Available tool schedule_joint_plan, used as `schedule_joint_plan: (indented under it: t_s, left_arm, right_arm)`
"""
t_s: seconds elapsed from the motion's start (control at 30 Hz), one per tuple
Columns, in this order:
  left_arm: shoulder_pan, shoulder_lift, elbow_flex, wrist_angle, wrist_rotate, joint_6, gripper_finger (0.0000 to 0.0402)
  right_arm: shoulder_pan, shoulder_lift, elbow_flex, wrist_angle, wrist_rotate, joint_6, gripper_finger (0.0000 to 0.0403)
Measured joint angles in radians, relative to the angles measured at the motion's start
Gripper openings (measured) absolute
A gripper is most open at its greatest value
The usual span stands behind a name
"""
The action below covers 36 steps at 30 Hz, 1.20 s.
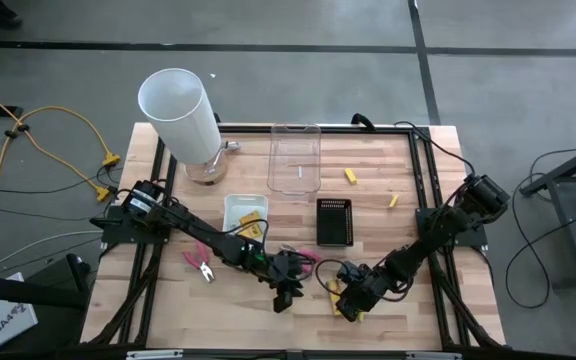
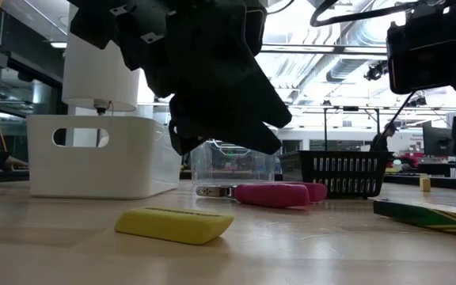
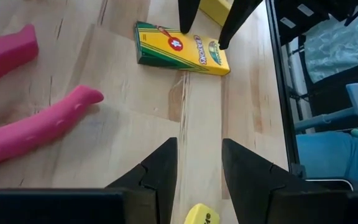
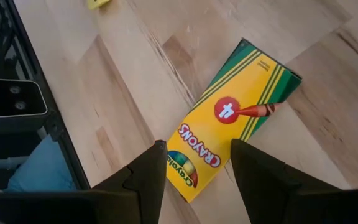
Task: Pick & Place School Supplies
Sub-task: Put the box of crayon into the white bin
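A: What sits closest in the low view?
B: A stubby yellow eraser-like block [image 2: 174, 224] lying flat on the wooden table [image 1: 388, 240], below the left gripper [image 1: 286, 296], whose fingers stand apart with nothing between them.

A: And the right gripper [image 1: 345, 307]?
B: Also open, poised over one flat yellow crayon pack with a red mark [image 4: 232, 126]; its fingertips straddle the pack's end, touching or not I cannot tell.

A: How many packs?
B: Three that I can count: that one, and two more in the small white tray [image 1: 231, 206].

A: The pink-handled pliers?
B: Two: one [image 1: 200, 262] on the left, one [image 1: 302, 255] near the black mesh tray [image 1: 334, 221].

A: Loose yellow sticks?
B: Two [image 1: 350, 177] [image 1: 393, 200] right of the clear tray [image 1: 295, 158]. One tall white cylinder [image 1: 179, 113] stands at the far left.
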<state>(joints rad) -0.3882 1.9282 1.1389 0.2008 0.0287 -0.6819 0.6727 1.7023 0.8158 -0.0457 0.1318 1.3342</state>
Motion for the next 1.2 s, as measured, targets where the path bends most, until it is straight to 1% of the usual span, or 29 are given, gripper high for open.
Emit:
schedule_joint_plan:
  t_s: [0.23, 0.97, 1.07, 1.1, 1.2]
  left_arm:
    - [-0.002, 0.0, 0.0, 0.0, 0.026, 0.0, 0.0121]
    - [-0.002, 0.0, 0.0, 0.001, 0.027, 0.023, 0.0121]
    - [-0.002, 0.03, 0.0, 0.045, 0.029, 0.023, 0.0121]
    - [-0.002, 0.046, 0.0, 0.065, 0.043, 0.022, 0.0121]
    - [0.012, 0.091, 0.0, 0.147, 0.127, 0.014, 0.0121]
  right_arm:
    - [0.002, 0.0, 0.0, -0.002, 0.0, 0.0, 0.0169]
    - [0.002, 0.0, 0.0, -0.003, -0.004, -0.002, 0.0169]
    - [0.002, 0.0, 0.0, -0.003, -0.007, -0.002, 0.0169]
    - [0.002, 0.0, 0.0, -0.003, -0.008, -0.002, 0.0169]
    - [0.002, 0.0, 0.0, -0.006, -0.009, -0.002, 0.0169]
